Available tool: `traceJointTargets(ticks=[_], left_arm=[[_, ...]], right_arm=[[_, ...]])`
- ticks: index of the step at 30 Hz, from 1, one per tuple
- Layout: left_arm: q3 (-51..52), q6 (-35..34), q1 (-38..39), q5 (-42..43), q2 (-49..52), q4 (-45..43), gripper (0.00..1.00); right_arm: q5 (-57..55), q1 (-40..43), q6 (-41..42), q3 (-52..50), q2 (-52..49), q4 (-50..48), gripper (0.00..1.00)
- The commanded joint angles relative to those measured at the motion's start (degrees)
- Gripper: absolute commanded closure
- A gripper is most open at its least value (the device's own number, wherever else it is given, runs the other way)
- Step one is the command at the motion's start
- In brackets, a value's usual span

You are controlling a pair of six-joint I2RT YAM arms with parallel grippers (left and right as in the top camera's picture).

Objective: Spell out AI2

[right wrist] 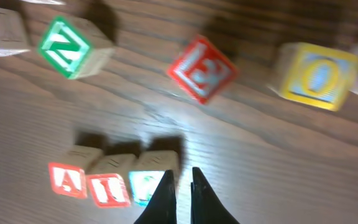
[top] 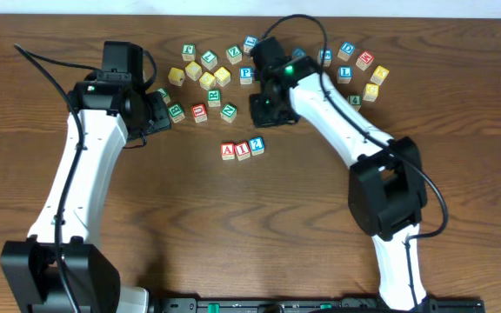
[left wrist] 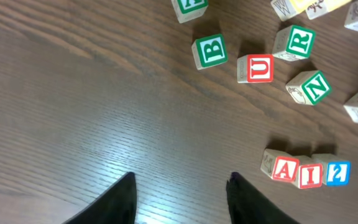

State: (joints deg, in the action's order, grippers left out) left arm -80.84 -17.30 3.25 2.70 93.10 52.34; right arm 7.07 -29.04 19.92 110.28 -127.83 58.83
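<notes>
Three blocks stood mid-table in a touching row: A block point(top: 227, 150), I block point(top: 243, 149), 2 block point(top: 257, 145), reading AI2 in the overhead view. Spelling judged complete; the step in hand looked like moving in toward the row. Right gripper point(right wrist: 183, 199) hung beyond the row, near the loose blocks point(top: 207, 74), fingers drawn together on nothing; its wrist view was blurred. Left gripper point(left wrist: 180, 199) sat well apart on the left side, fingers spread, empty. The next move probably called for bringing both arms in over the row.
</notes>
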Motion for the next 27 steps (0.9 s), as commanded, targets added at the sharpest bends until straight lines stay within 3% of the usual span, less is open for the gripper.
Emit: traceJointTargets(ticks=[1,8,27], left_arm=[[2.21,-0.81,1.57,1.77,2.78,-0.72,0.69],[2.89,-0.81,5.31,2.89,8.20,-2.73,0.92],[3.02,-2.54,12.28,5.42,19.87,-7.32,0.92]], right_arm=[[0.37,0.94,-0.22,-0.83,1.53,1.46,0.95],[0.39,0.66,-0.20,-5.60,1.51,-0.37,0.94],[1.03,-1.11,0.66,-12.57,1.49,-9.14,0.93]])
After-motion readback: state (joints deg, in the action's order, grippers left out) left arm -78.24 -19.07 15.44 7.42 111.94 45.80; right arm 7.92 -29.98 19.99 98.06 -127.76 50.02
